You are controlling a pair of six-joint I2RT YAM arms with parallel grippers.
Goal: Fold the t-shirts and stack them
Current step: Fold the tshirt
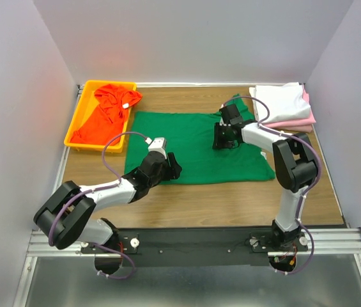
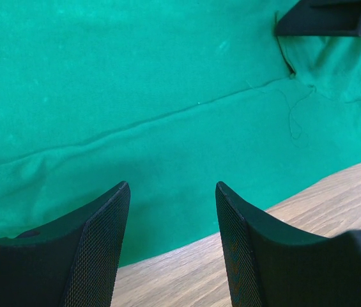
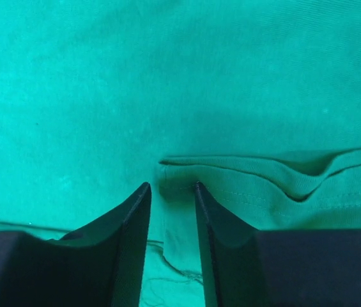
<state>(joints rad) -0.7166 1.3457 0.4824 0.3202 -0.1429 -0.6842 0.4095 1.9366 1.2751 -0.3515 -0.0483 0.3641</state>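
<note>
A dark green t-shirt (image 1: 196,144) lies spread flat in the middle of the table. My left gripper (image 1: 174,167) is open and empty at the shirt's near-left hem, its tips over the cloth edge and bare wood (image 2: 172,187). My right gripper (image 1: 222,137) is low over the shirt's far-right part. Its jaws stand narrowly apart astride a folded sleeve hem corner (image 3: 170,187), not clamped. The orange-red t-shirt (image 1: 103,115) lies crumpled in the yellow tray. The white t-shirt (image 1: 282,99) lies folded on the pink one (image 1: 295,123) at the far right.
The yellow tray (image 1: 76,119) stands at the far left of the wooden table (image 1: 231,198). White walls close in the left, back and right sides. The right gripper's black body shows at the top right of the left wrist view (image 2: 324,18).
</note>
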